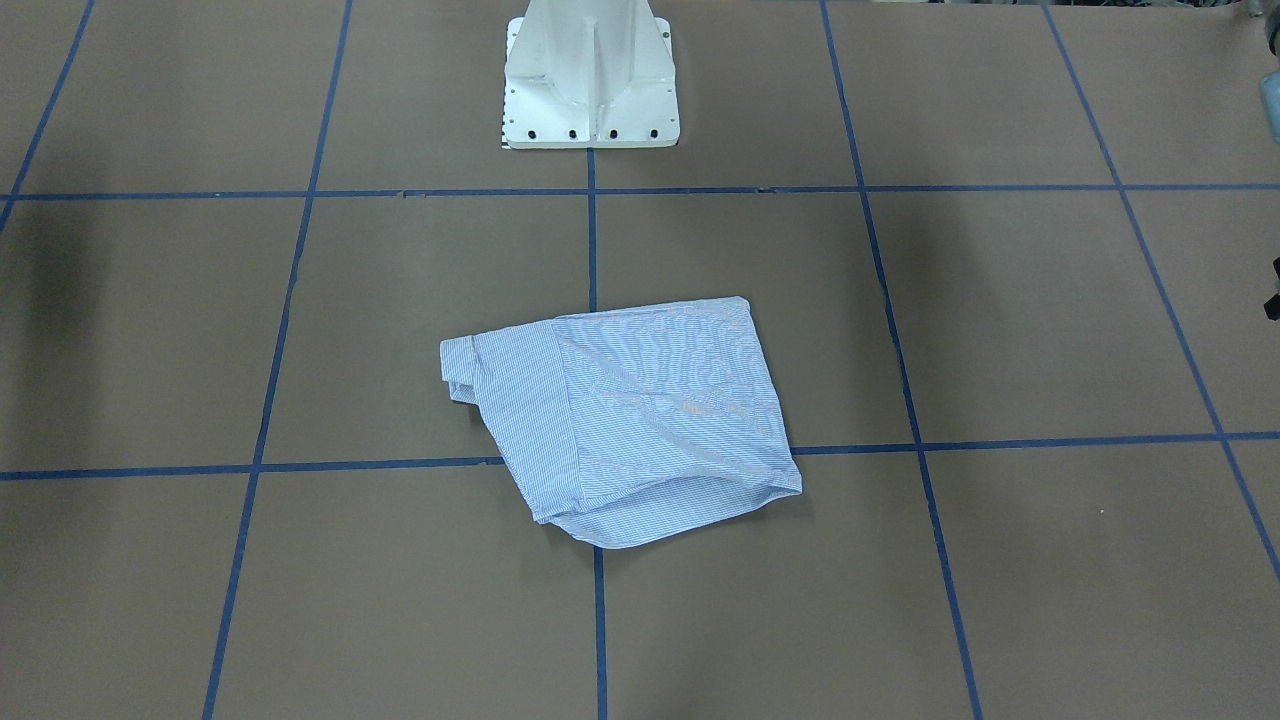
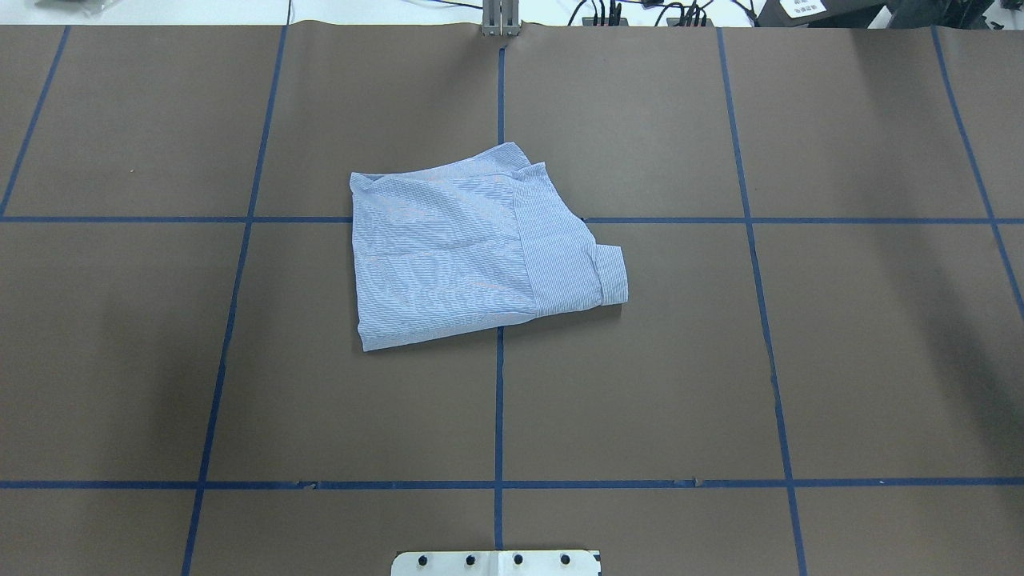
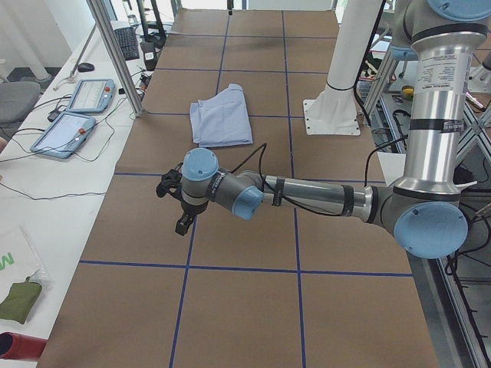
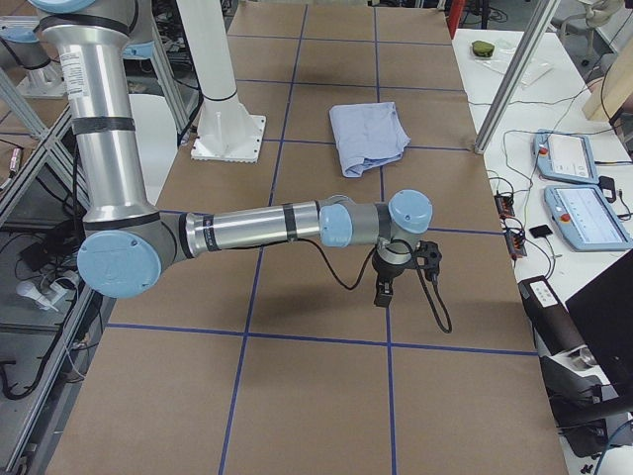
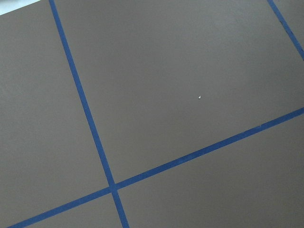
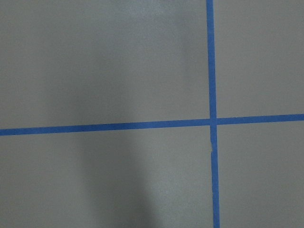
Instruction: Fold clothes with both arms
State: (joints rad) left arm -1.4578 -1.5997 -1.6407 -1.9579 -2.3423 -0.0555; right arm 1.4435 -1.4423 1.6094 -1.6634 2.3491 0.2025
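The light blue striped shirt (image 1: 640, 420) lies folded into a compact bundle in the middle of the brown table, with a cuff sticking out at one side; it also shows in the overhead view (image 2: 464, 256) and in both side views (image 3: 222, 119) (image 4: 368, 134). My left gripper (image 3: 184, 222) hangs over bare table far from the shirt, pointing down. My right gripper (image 4: 383, 292) hangs over bare table at the other end, also far from the shirt. Both show clearly only in the side views, and both are wide open. Both wrist views show only table and blue tape.
The white pedestal base (image 1: 590, 90) stands behind the shirt. Blue tape lines (image 2: 500, 400) grid the table. Side benches hold teach pendants (image 3: 88, 96) (image 4: 569, 158) and cables. An aluminium post (image 3: 115, 54) stands at the table's far edge.
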